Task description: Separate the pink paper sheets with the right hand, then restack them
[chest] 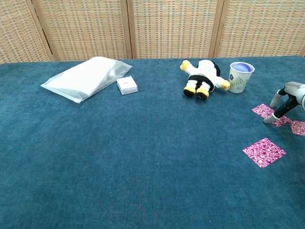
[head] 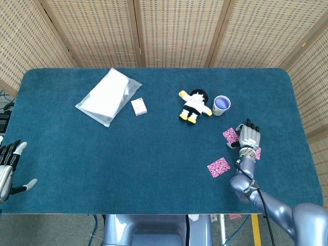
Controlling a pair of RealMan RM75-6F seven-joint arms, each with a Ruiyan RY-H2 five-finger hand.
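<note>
Right hand (head: 248, 137) near counter's (head: 154, 174) right edge, fingertips (chest: 268, 120) pressing pink sheets (head: 230, 135), gripping nothing. Third sheet (chest: 264, 152) apart, nearer front edge. Cup (chest: 239, 76) close behind. Left hand (head: 7, 169) open at front-left corner. Wide bare centre.

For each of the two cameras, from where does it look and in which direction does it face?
Head view: high above the near edge, looking steeply down on the table; shows right hand, its arm, and left hand.
Chest view: low at the near edge, facing forward across the table; shows only the right hand.
Shared: doll, cup, pink paper sheets.
</note>
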